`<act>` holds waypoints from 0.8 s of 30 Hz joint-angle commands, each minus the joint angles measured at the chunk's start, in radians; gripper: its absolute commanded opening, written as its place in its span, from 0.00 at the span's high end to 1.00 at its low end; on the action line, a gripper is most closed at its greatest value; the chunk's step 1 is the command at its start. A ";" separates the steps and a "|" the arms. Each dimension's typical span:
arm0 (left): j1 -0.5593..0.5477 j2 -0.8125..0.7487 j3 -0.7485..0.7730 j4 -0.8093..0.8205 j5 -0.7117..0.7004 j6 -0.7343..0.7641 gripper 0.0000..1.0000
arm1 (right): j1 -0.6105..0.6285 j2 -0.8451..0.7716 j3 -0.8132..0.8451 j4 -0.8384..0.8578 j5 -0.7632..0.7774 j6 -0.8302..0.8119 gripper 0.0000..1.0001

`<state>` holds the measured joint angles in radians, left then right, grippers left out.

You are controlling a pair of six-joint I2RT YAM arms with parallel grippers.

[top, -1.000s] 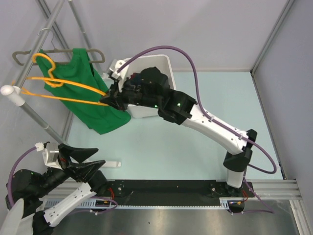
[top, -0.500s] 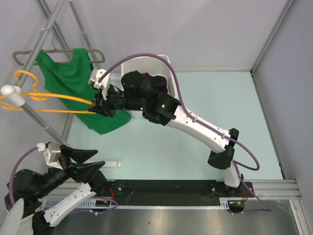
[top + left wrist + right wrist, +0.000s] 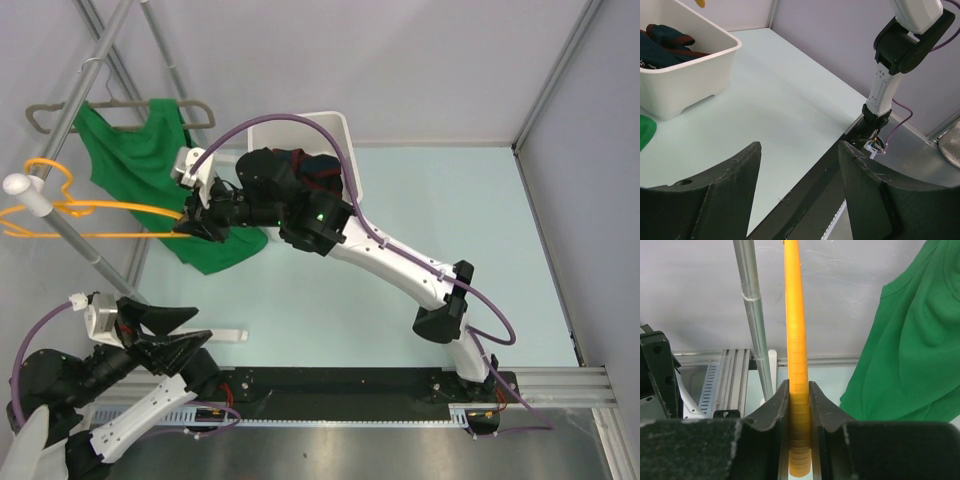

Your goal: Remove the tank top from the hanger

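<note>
- Tank top point(image 3: 150, 180): bright green cloth hanging at the far left of the table area, its upper edge on the hanger and its body falling down toward the table. Judged light, soft and limp. It should fold and stretch under a pull instead of sliding off as one piece.
- Suggested hold: a shoulder strap close to where it crosses the hanger arm, lifted outward over the end. A pull at the lower hem would probably only drag the hanger along.
- Hanger point(image 3: 197, 110): thin, grey-beige, with curved ends. It looks stiff and light and is likely to swing on its wire hook. The notched ends may snag the strap.
- Right gripper point(image 3: 190, 225): just in front of the tank top's lower half. Its jaws are clamped on an orange hanger point(image 3: 90, 208), not on the task's hanger. The wrist view shows the orange bar pinched between both fingers point(image 3: 777, 410).
- Left gripper point(image 3: 170, 332): low at the near left, well apart from the garment, its jaws spread and holding nothing.
- Rack rail point(image 3: 90, 250): a bare metal tube running beside the hangers.
- White bin point(image 3: 345, 135): behind the right arm, holding a dark garment point(image 3: 665, 42) with a red stripe.
- Writing: no brand, label or text can be read in any view.
</note>
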<state>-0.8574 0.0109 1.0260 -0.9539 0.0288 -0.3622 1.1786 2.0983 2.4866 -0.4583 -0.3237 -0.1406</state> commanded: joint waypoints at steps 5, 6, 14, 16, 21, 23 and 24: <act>-0.002 0.062 0.049 0.047 0.042 -0.024 0.31 | -0.004 -0.067 -0.063 0.059 0.034 0.009 0.67; -0.002 0.076 0.057 0.055 0.068 -0.023 0.30 | -0.004 -0.076 -0.081 0.072 0.046 0.016 0.62; -0.002 0.196 0.121 0.179 0.172 -0.015 0.29 | -0.039 -0.285 -0.365 0.182 0.120 0.084 0.26; -0.002 0.230 0.138 0.234 0.209 -0.014 0.28 | -0.062 -0.348 -0.500 0.248 0.121 0.113 0.10; -0.002 0.358 0.228 0.366 0.290 0.005 0.27 | -0.103 -0.589 -0.786 0.319 0.159 0.133 0.00; -0.002 0.460 0.278 0.395 0.290 0.012 0.24 | -0.137 -0.695 -0.866 0.322 0.187 0.156 0.00; -0.002 0.497 0.339 0.400 0.254 0.014 0.21 | -0.151 -0.730 -0.903 0.322 0.195 0.164 0.00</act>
<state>-0.8574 0.3504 1.2362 -0.6945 0.2646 -0.3649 1.0683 1.5570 1.6901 -0.2398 -0.1883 -0.0238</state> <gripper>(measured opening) 0.750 0.994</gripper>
